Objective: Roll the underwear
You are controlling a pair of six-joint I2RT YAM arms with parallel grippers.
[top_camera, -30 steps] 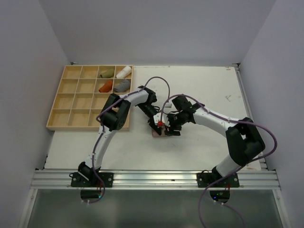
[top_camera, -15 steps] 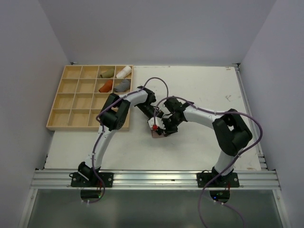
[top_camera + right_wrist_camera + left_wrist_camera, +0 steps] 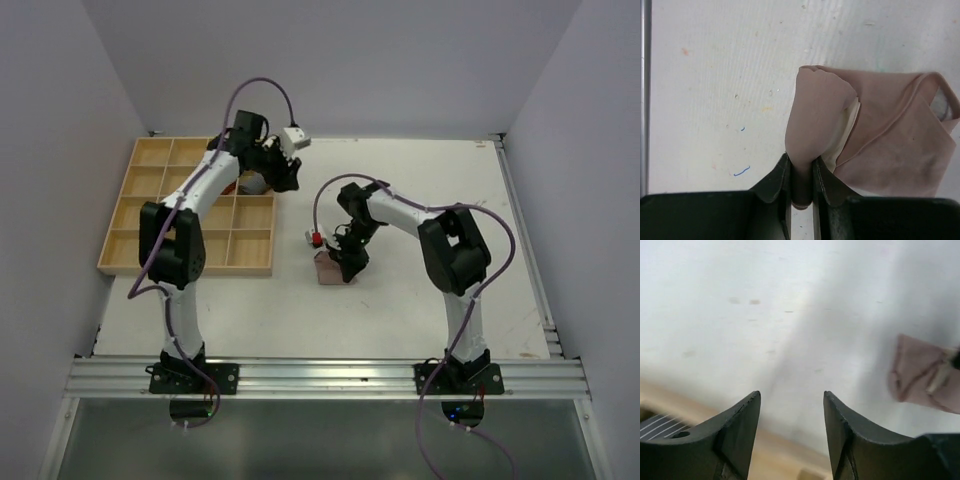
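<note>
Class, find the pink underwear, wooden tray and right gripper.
pink underwear [image 3: 895, 150]: right wrist view, cloth's middle.
wooden tray [image 3: 125, 215]: top view, empty left compartment.
right gripper [image 3: 801, 167]: right wrist view, between fingertips.

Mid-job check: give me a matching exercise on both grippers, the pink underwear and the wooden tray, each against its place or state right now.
Things:
1. left gripper
2. right gripper
3. pink underwear
4. wooden tray

Places and states:
A. pinches a fold of cloth
B. lies on the white table, near its middle
C. open and empty, by the tray's far right corner
D. stands at the table's left side

Pairs: 1-C, 2-A, 3-B, 4-D.
</note>
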